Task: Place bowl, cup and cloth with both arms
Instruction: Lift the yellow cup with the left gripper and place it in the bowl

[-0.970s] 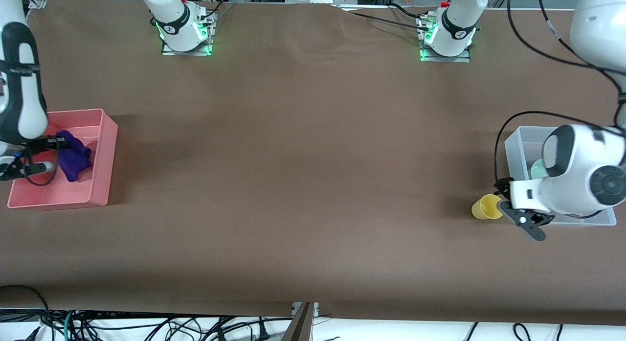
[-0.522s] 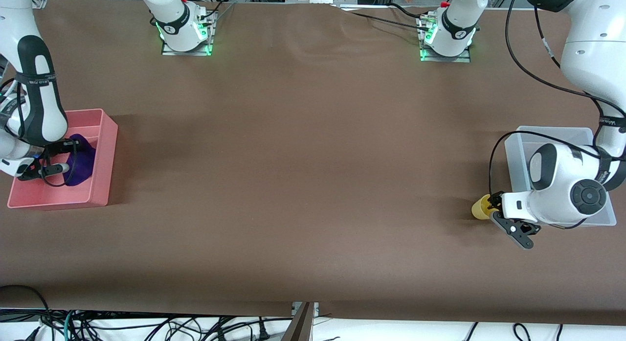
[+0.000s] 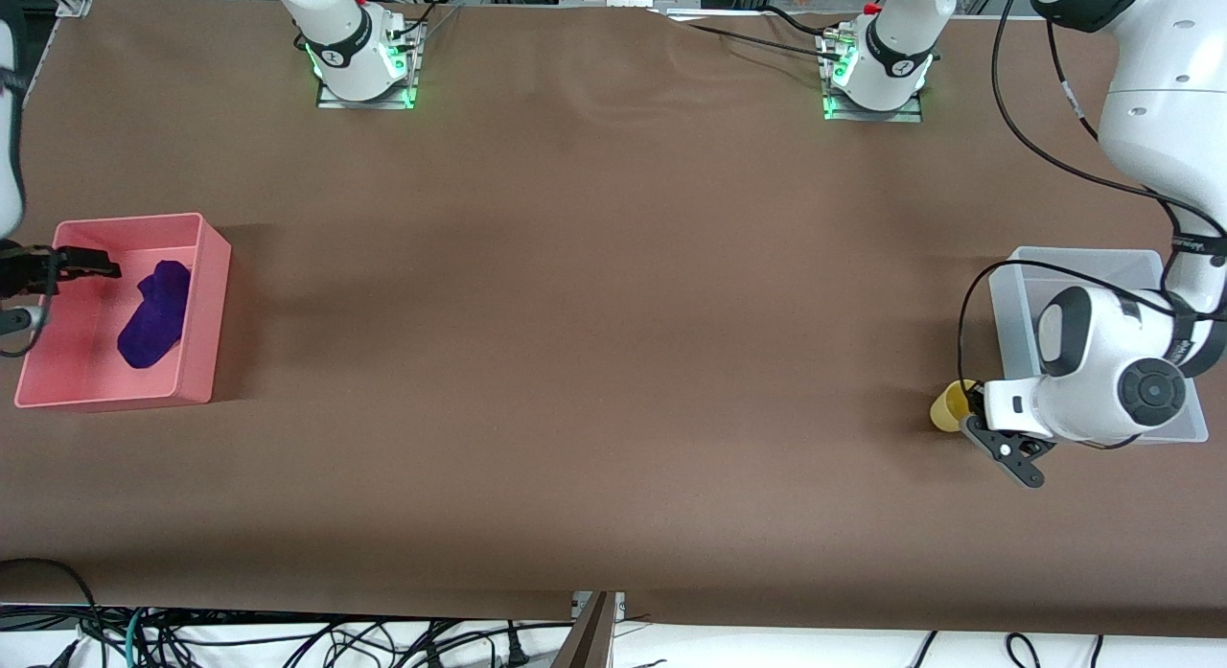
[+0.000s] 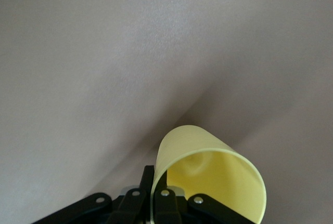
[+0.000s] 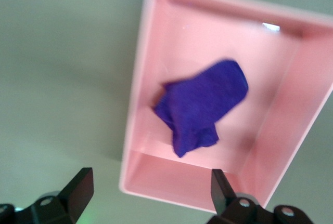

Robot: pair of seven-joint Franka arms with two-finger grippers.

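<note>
The purple cloth (image 3: 153,313) lies loose in the pink bin (image 3: 206,313); it also shows in the right wrist view (image 5: 200,104). My right gripper (image 3: 67,280) (image 5: 151,187) is open and empty, over the bin's edge at the right arm's end of the table. My left gripper (image 3: 973,419) (image 4: 156,182) is shut on the rim of the yellow cup (image 3: 952,406) (image 4: 208,174). The cup still stands upright on the table beside the clear bin (image 3: 1083,261). The green bowl is hidden by the left arm's hand.
The pink bin (image 5: 138,94) stands at the right arm's end of the table, the clear bin at the left arm's end. Both arm bases (image 3: 359,59) (image 3: 877,74) stand along the table's edge farthest from the camera. Black cables hang off the left arm.
My right gripper let go of the cloth and moved up and off toward the table's end; the cloth now lies in the pink bin. My left arm moved down, gripped the cup and now covers the bowl.
</note>
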